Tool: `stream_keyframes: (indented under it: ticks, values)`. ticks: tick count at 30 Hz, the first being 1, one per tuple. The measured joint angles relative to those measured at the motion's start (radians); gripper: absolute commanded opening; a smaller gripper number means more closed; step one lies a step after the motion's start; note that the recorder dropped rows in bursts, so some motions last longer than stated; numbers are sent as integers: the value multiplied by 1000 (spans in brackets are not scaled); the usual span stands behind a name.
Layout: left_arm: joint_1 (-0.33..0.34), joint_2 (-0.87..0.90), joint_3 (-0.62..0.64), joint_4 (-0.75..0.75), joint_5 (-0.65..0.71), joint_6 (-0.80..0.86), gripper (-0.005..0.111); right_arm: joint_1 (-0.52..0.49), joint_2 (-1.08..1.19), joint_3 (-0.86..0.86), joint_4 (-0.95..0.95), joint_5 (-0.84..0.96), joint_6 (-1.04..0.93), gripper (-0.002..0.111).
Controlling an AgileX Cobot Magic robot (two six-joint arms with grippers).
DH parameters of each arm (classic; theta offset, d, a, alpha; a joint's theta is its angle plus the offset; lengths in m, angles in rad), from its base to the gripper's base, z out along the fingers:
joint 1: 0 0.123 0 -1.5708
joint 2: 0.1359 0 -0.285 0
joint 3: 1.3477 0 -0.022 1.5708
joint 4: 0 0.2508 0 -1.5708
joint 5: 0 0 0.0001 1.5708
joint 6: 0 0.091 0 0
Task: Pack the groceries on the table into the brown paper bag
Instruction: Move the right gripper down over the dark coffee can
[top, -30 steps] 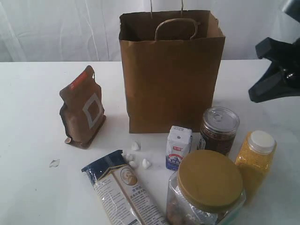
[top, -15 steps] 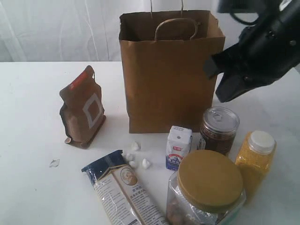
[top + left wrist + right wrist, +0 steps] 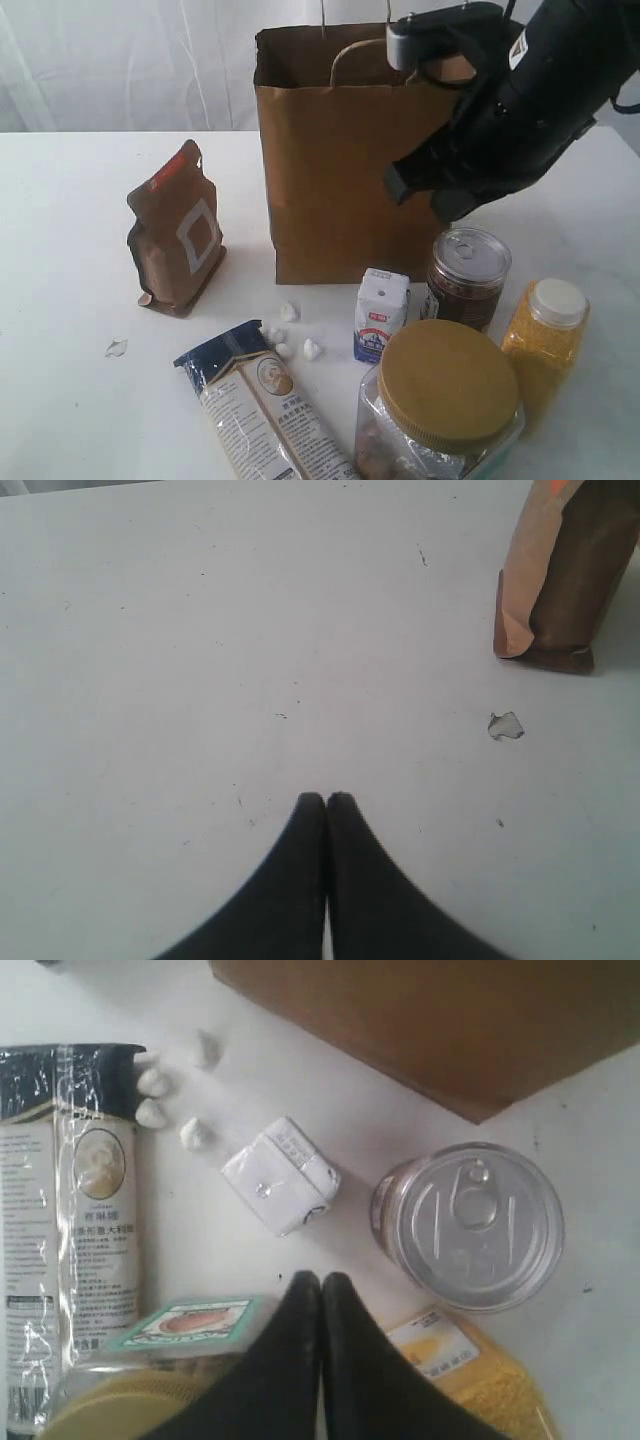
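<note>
Exterior view: right gripper [image 3: 447, 206] hangs in front of the brown paper bag [image 3: 330, 170].
Its jaws are pressed together above the metal-lidded can [image 3: 468, 275], which stands beside the small white-blue carton [image 3: 380, 312]; the left gripper [image 3: 327, 798], also closed, hovers over the table [image 3: 200, 630].

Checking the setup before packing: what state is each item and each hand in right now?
brown paper bag: upright, top open
brown pouch: standing on the table
noodle packet: lying flat
carton: upright, closed
can: upright, lid sealed
jar: lid on
bottle: upright, capped
left hand: shut, empty
right hand: shut, empty
</note>
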Motion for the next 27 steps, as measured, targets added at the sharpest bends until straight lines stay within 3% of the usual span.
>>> stream_keyframes:
  ticks: [5,9,13,16,27]
  values:
    - [0,0,0,0,0,0,0,0,0,0,0,15,-175,22]
    - [0,0,0,0,0,0,0,0,0,0,0,34,-231,50]
    - [0,0,0,0,0,0,0,0,0,0,-5,33,-242,68]
    - [0,0,0,0,0,0,0,0,0,0,-7,13,-243,73]
    - [0,0,0,0,0,0,0,0,74,-2,-17,0,-243,73]
